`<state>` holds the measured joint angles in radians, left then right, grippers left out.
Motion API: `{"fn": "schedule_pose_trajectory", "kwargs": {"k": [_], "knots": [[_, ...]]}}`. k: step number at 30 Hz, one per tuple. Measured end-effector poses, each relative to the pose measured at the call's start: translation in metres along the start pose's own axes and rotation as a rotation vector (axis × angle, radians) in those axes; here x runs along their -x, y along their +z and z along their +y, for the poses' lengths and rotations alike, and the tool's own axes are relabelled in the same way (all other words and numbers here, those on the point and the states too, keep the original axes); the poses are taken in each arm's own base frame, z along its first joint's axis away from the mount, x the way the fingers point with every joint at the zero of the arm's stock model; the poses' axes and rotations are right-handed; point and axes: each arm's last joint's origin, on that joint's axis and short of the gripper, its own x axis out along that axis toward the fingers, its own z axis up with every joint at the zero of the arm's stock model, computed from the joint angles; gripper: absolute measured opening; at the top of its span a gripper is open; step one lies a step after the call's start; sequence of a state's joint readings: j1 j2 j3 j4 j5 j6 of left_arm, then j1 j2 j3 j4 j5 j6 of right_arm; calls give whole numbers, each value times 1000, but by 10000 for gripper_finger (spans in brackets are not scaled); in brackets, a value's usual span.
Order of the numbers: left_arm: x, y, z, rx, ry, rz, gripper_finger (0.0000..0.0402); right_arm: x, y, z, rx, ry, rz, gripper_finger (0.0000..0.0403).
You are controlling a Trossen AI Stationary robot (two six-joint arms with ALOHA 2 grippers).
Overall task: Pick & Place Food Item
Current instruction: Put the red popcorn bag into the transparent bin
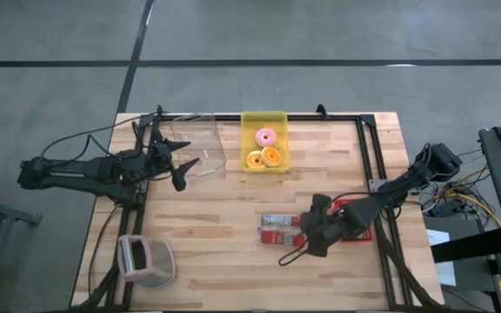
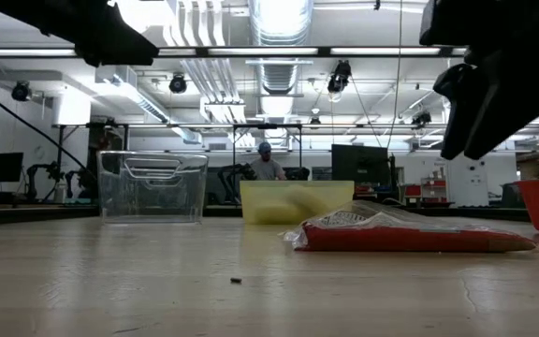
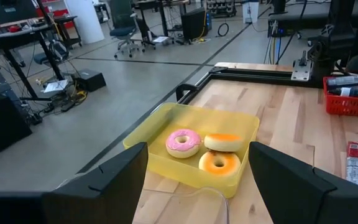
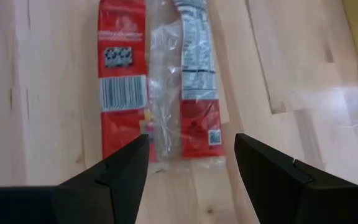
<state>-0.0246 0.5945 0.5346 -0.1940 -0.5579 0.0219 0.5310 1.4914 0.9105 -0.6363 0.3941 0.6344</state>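
Item: red snack packet (image 4: pixel 157 87), lying flat on the wooden surface (image 1: pixel 233 235) near the middle, right gripper (image 4: pixel 191 171) poised above with jaws wide to straddle it, probably for pickup; left gripper (image 3: pixel 197 180), jaws wide, facing the yellow tray (image 3: pixel 160 158) of donuts (image 3: pixel 205 151).

- One clear plastic bin (image 1: pixel 200 143), open-topped.
- One yellow plastic tray (image 1: pixel 264 120).
- Three ring doughnuts in the tray: one with pink icing (image 1: pixel 266 136), two orange-glazed (image 1: pixel 263 158).
- One flat red-and-clear snack packet (image 1: pixel 280 229) on the wooden table (image 1: pixel 233 209).
- One red mesh basket (image 3: pixel 348 98), bottles inside; number cannot be told.
- One pink-and-grey container (image 1: pixel 144 259).
- Two dark robot arms.
- One person (image 2: pixel 267 164) in the background.
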Motion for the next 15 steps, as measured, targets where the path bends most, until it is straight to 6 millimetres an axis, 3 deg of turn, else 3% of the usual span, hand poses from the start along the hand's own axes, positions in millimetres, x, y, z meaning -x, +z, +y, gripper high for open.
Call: {"fn": "schedule_pose_trajectory", "kwargs": {"k": [8, 15], "knots": [[-2, -1, -1, 30, -5, 10, 284, -8, -7, 0, -9, 17, -16, 233], [-15, -13, -16, 62, -205, 37, 284, -17, -10, 2, -37, 70, -87, 233]]}}
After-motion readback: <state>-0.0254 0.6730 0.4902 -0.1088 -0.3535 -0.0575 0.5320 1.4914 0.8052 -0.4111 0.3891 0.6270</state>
